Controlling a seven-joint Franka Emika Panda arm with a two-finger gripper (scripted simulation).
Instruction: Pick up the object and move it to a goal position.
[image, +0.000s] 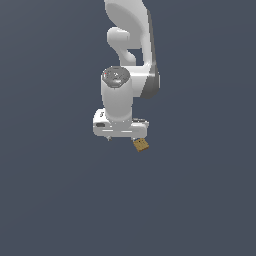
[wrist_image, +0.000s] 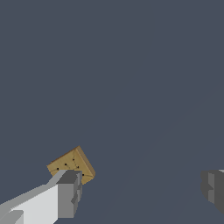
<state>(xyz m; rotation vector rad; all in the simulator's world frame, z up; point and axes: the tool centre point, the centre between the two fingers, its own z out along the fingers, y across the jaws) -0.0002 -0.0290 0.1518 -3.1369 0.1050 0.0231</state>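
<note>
The object (image: 141, 145) is a small tan-brown block with dark dots on its face. In the exterior view it lies tilted on the grey floor, just below the end of the white hand that is on the exterior view's right. My gripper (image: 121, 138) hangs pointing down above the floor. In the wrist view the gripper (wrist_image: 140, 192) is open wide, and its fingers (wrist_image: 68, 194) stand far apart. The block (wrist_image: 72, 164) lies right by one fingertip, partly behind it, not between the two. Nothing is held.
A plain dark grey floor (image: 200, 200) fills both views. The white arm (image: 127, 45) rises above the hand in the exterior view. No goal marker shows.
</note>
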